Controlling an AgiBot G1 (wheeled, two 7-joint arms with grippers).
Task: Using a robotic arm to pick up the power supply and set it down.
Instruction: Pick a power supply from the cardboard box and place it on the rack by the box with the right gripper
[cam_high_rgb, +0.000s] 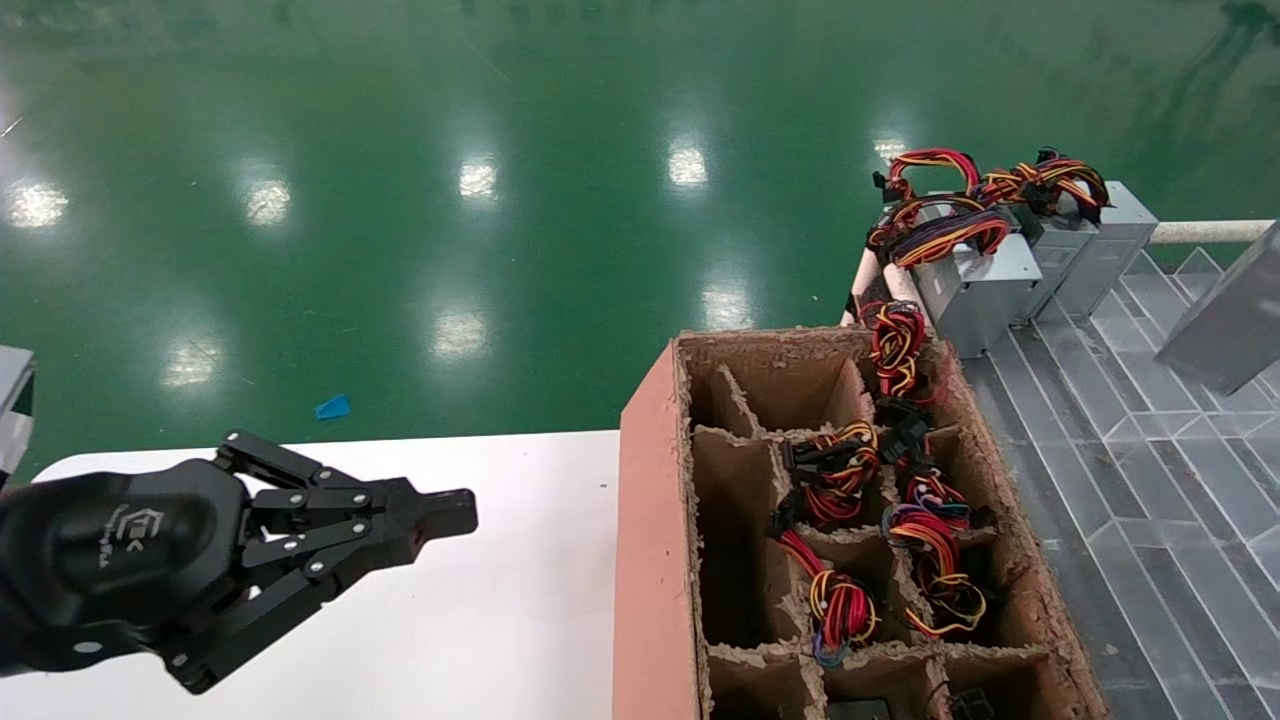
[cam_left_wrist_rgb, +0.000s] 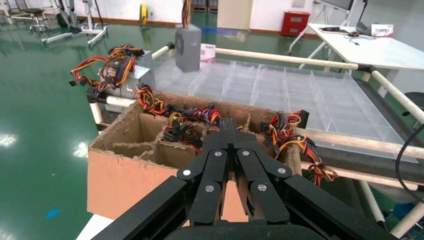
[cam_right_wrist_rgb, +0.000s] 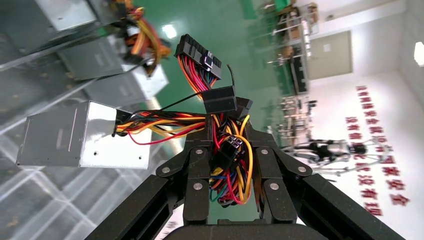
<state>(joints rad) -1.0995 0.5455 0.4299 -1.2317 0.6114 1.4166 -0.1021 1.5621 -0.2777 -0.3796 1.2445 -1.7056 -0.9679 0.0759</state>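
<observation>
One power supply (cam_right_wrist_rgb: 82, 135) hangs by its wire bundle (cam_right_wrist_rgb: 227, 165) from the right gripper (cam_right_wrist_rgb: 227, 150), jaws clamped on the wires above the clear tray (cam_right_wrist_rgb: 30, 215) — left gripper (cam_high_rgb: 440, 515) idles over the counter (cam_high_rgb: 480, 620), jaws closed, empty.

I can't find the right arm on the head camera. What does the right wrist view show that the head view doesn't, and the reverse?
Only the right wrist view shows the right gripper, its jaws shut on the wire bundle of a power supply that hangs from it. Of the two, only the head view shows the left gripper, jaws shut and empty, over the white table, and the divided cardboard box. Both show the row of power supplies on the rack.
</observation>
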